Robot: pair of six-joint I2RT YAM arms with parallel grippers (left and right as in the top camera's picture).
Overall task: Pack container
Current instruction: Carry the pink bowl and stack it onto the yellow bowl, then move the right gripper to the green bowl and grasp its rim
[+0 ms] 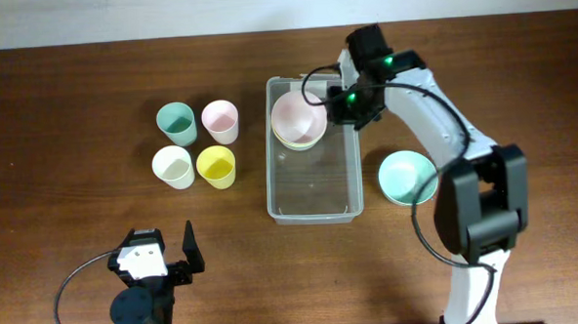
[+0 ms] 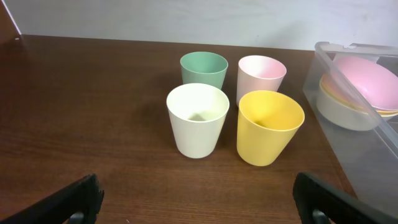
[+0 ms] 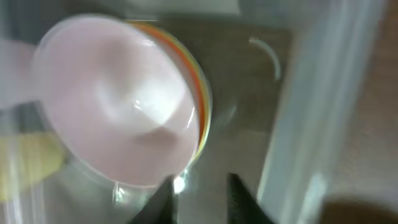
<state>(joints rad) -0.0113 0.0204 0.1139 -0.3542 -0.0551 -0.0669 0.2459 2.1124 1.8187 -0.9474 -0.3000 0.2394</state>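
Spanning every view: dark brown wooden worktop.

Clear rectangular plastic container with rounded corners and a rim sits mid-worktop, long axis running away from the robot base. My read on handling: light, thin-walled, and it will flex if squeezed. The smooth walls look slippery, so pinch over the rim at a short end rather than clamping the sides. It would likely slide on the wood if nudged. Looks: fully see-through, wood grain shows through the floor, near half bare. No label that I can make out here.

Inside the container at its far end is a stack of bowls, with a pale pink plastic bowl on top and cream and orange-ish rims just below it. I can't count them.

Mint green plastic bowl is just beside the container's right wall, outside it, upright.

Four small plastic cups stand left of the container in a tight square, all upright:
- green cup, far row
- pink cup, far row, nearer the container
- cream cup, near row
- yellow cup, near row, nearer the container

Right end effector is over the container's far right part, next to the bowl stack. Its jaws stand a narrow gap apart with nothing visible between them; the wrist view is blurred.

Left end effector is near the robot base, left of the container, jaws spread wide and empty, facing the cups.
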